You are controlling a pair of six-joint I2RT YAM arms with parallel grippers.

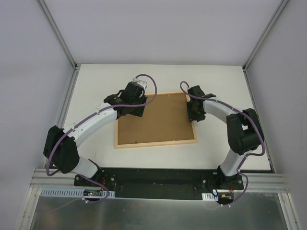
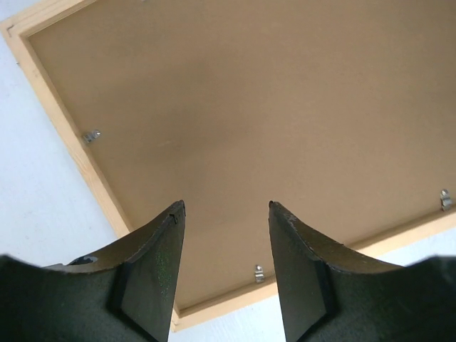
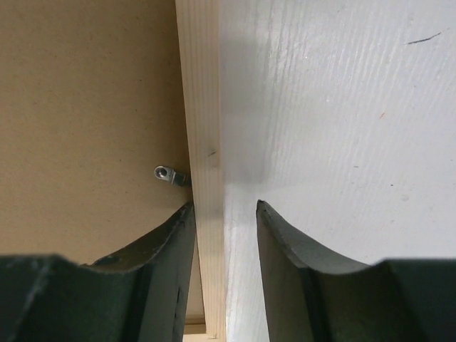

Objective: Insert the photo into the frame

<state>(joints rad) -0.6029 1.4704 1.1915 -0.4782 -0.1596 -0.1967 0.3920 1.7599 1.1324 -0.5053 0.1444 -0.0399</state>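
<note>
Across the middle of the overhead view, you have the light-wood rectangular frame lying flat on the white table, back side up, with the plain brown backing board filling it. The black left gripper hangs over the upper-left corner of the board, and the black right gripper over the frame's right edge. You cannot see the photo in any view. If it is already loaded it would be under the board, but nothing confirms that.

Looking through the left wrist camera, the left gripper has its fingers spread with nothing between them, above bare board. The frame's wood strip runs down the left, and small metal tabs sit where board meets wood.

Over on the right wrist camera, the right gripper is also spread. One finger is above the board's edge and the other above the table, so it straddles the wood strip. Whether it touches the strip you cannot tell. One tab lies just above the left finger.

Expect the frame to be light and stiff. Its front faces the table, so treat it as fragile and avoid twisting it. Take it across a strip, as the right jaws are placed. The board looks thin, rigid and set into the recess, which leaves no edge to pinch. The tabs are small and probably fiddly.
</note>
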